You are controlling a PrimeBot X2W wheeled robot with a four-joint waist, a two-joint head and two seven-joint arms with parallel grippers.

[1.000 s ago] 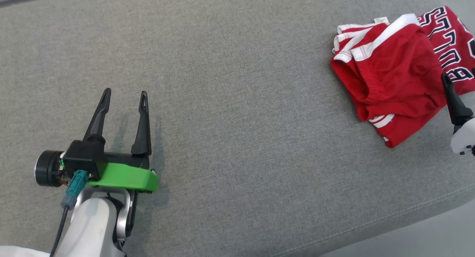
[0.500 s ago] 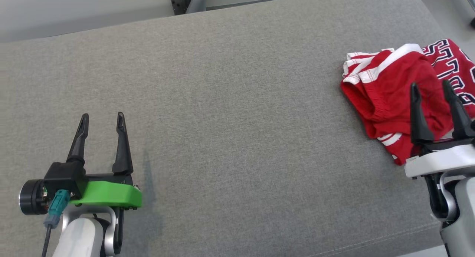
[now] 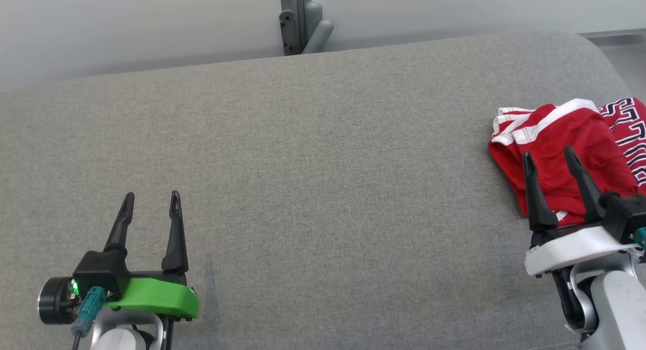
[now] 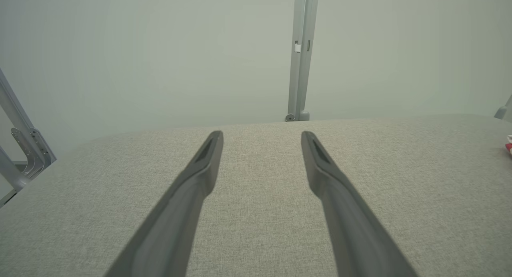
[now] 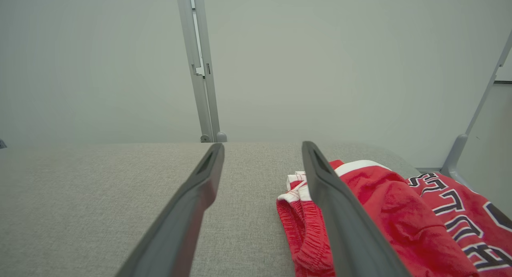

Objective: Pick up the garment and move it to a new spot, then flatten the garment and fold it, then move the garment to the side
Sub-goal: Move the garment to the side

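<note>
Garment on cushion, right end | right gripper beside it — jaws spread | left gripper apart — jaws spread | post behind

There is one garment, a red piece with white trim and dark lettering, at the right edge of the head view. One grey padded surface spans the frame. Two grippers are in view, the left gripper at the lower left and the right gripper at the lower right, each with two dark fingers, four in all. There are two brackets, one green bracket and one white bracket, and one teal plug at the lower left. One metal post stands at the top centre, and one slanted strut runs along the right edge of the right wrist view.
</note>
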